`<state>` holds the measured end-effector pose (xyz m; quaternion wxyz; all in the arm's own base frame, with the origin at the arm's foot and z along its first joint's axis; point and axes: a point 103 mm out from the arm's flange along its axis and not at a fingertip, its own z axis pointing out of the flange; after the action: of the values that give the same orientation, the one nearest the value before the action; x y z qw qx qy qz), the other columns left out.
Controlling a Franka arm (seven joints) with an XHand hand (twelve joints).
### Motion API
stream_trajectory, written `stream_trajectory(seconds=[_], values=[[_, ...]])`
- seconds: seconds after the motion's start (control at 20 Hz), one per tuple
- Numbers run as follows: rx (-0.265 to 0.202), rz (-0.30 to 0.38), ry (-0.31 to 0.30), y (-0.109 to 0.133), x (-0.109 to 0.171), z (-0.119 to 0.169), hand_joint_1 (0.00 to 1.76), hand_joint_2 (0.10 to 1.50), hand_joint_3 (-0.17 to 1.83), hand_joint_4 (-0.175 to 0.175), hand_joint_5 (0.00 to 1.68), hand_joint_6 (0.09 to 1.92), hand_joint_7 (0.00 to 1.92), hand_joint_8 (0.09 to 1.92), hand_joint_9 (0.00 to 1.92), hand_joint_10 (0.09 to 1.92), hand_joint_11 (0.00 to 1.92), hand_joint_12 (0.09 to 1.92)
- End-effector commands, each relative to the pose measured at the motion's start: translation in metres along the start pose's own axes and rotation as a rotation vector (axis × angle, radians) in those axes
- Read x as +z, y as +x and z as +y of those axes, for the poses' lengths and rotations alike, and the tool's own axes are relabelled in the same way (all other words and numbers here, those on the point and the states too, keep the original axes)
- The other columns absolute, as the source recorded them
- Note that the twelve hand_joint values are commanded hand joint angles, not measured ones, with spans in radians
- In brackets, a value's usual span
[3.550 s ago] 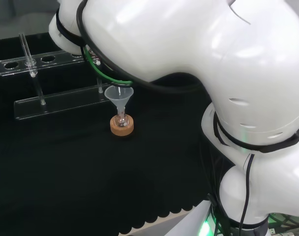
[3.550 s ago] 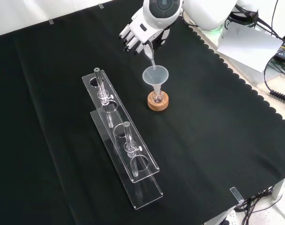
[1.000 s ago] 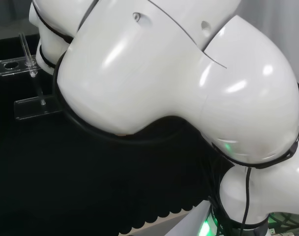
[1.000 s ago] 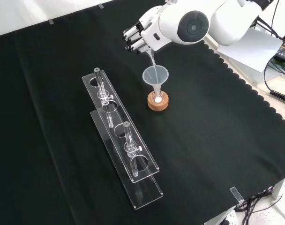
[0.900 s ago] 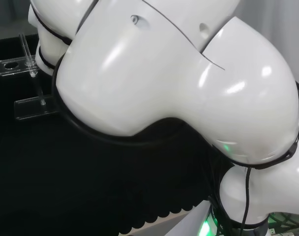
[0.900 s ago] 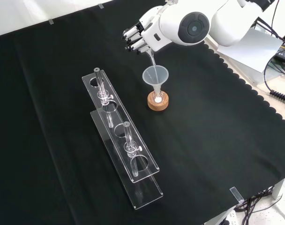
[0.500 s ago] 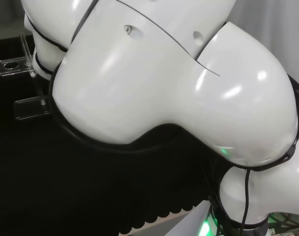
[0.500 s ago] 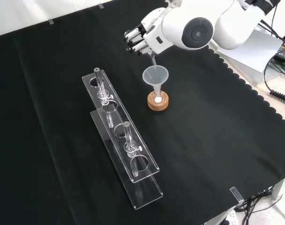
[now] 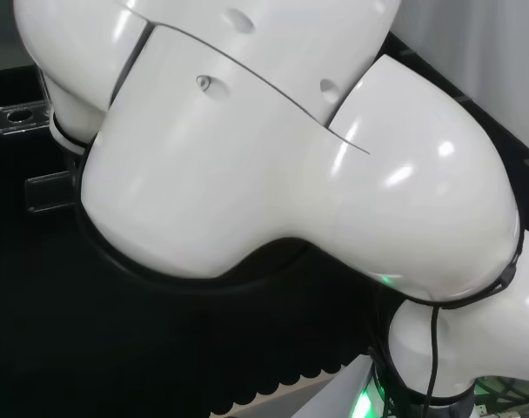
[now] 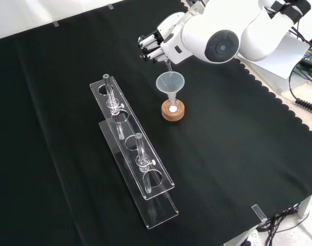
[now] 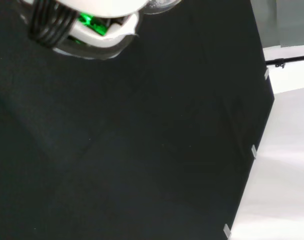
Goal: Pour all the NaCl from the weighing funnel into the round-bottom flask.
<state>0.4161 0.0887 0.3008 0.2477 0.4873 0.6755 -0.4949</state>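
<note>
With white salt now lying in the round-bottom flask (image 10: 172, 108), the hand (image 10: 158, 45), curled around the weighing funnel (image 10: 168, 66) above it, has lifted slightly, suggesting pouring is nearly finished.

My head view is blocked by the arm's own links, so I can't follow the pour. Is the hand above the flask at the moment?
Observer: Yes. In the front view the hand hangs just above the clear funnel that sits in the round-bottom flask.
Operator: Is it holding anything?
Observer: Its fingers are curled on the weighing funnel, whose thin stem points down at the clear funnel's mouth.
Operator: Any salt in the flask?
Observer: A small white heap shows in the flask's bottom, inside the cork ring.
Operator: What else is near?
Observer: A clear rack with upright tubes stands left of the flask in the front view.
</note>
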Motion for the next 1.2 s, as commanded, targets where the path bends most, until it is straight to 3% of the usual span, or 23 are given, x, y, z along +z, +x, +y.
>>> stream_trajectory(seconds=[0.05,1.2], values=[[-0.001,-0.027,0.005,0.0017,-0.0055,-0.0003,1.11,0.63,0.76,0.175,1.21,0.83,0.57,0.62,0.85,0.43,0.6,1.17],[0.016,-0.025,0.034,-0.0046,-0.0007,0.0022,1.11,0.63,0.76,0.175,1.21,0.83,0.57,0.62,0.85,0.42,0.6,1.17]])
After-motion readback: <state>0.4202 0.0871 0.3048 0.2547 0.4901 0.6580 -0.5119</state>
